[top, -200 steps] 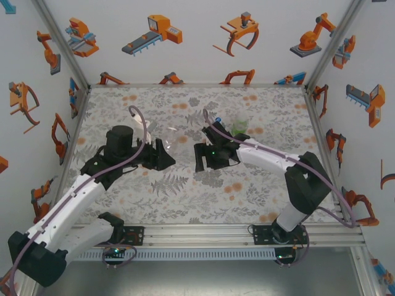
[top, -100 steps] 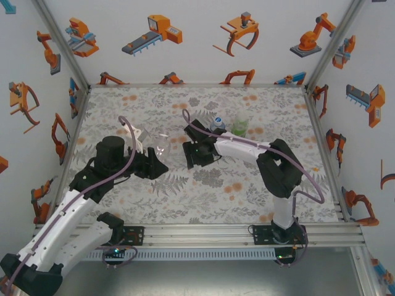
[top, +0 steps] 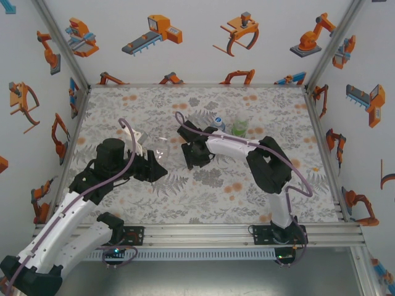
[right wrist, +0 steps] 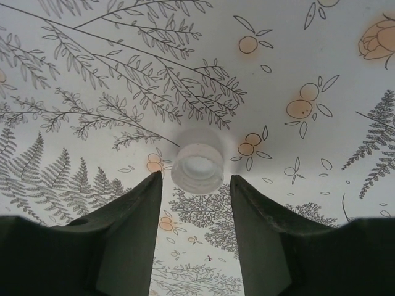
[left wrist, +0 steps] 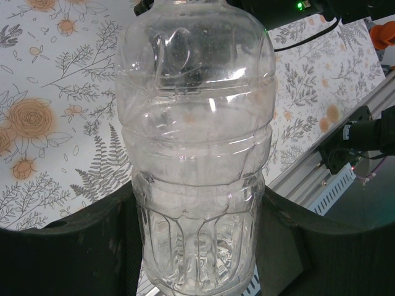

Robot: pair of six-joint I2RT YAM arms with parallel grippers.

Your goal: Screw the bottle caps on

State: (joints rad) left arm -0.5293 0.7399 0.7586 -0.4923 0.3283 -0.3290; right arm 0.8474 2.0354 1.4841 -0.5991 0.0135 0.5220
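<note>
1. The left gripper (top: 152, 166) is clamped around the plain clear bottle (left wrist: 194, 123); its neck is hidden.
2. The right gripper (right wrist: 194, 185) stands open astride 1 white cap (right wrist: 197, 168) on the table (right wrist: 321, 49), not touching it.
3. The blue-label bottle beyond is capped; I cannot tell whether the green bottle (top: 239, 127) is.
4. Probably early: capping remains.

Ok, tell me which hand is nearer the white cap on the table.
Right. The right hand straddles the cap, a finger on either side, not yet touching it. The left hand is away to its left, gripping the clear bottle.
</note>
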